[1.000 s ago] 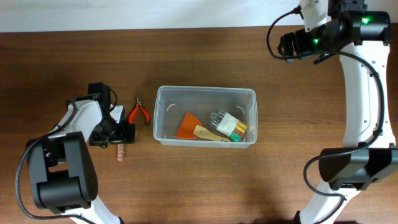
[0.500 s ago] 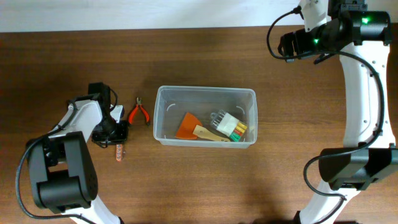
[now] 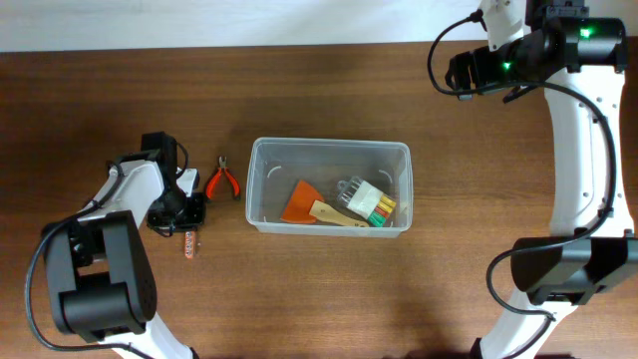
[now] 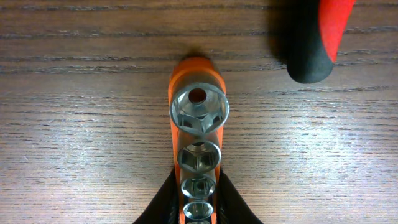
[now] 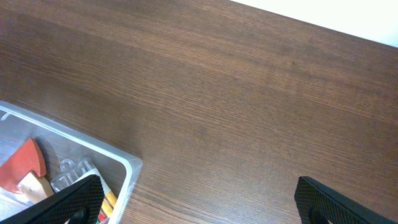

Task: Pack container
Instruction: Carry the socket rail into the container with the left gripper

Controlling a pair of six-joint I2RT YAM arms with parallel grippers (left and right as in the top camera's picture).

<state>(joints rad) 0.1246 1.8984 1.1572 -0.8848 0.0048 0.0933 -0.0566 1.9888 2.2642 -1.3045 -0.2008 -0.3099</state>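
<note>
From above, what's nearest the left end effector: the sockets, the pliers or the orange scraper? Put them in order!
1. Socket rail, right at the left end effector.
2. Red pliers, between it and the container.
3. Orange scraper, inside the container.

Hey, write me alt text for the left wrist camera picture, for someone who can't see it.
An orange plastic rail holding a row of chrome hex sockets lies on the brown wooden table, with the left arm's black fingers flanking its lower end. A red-and-black tool handle pokes in at top right.
</note>
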